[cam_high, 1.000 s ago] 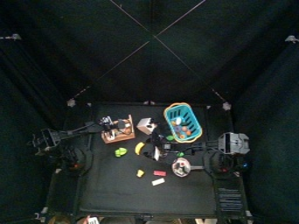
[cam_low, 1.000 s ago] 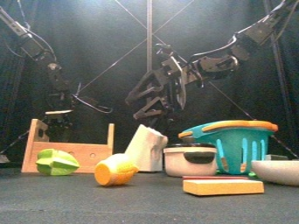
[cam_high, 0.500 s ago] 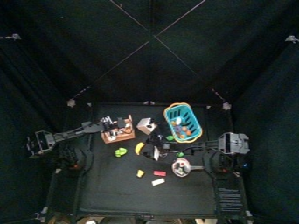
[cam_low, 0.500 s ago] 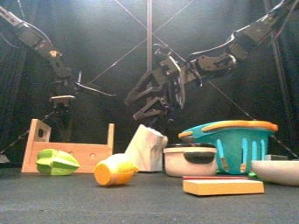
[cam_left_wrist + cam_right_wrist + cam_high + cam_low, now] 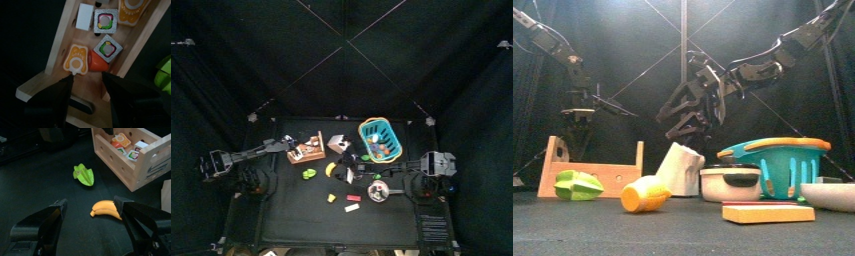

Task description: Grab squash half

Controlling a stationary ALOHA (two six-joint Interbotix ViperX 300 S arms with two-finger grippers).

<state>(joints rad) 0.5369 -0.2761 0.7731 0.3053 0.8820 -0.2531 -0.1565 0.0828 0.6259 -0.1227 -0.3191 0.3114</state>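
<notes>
From the top view, the left gripper (image 5: 301, 146) is seen over the open wooden crate (image 5: 305, 155) near the table's left side, while the right gripper (image 5: 374, 178) is seen near the table's middle, just beside a teal plastic basket (image 5: 380, 139). From the front view, the yellow-orange squash half (image 5: 644, 194) is seen lying on the table just right of the crate, beside a white carton (image 5: 679, 168); a green star-shaped fruit (image 5: 575, 185) is seen in front of the crate. In the left wrist view, the jaws are spread wide and hold nothing, with sushi-patterned blocks (image 5: 107, 48) below them inside the crate. In the right wrist view, the jaws are likewise parted and empty, and a yellow banana is framed between them. Against the earlier frames, the left arm is found shifted at the wrist above the crate; the right arm is unchanged.
</notes>
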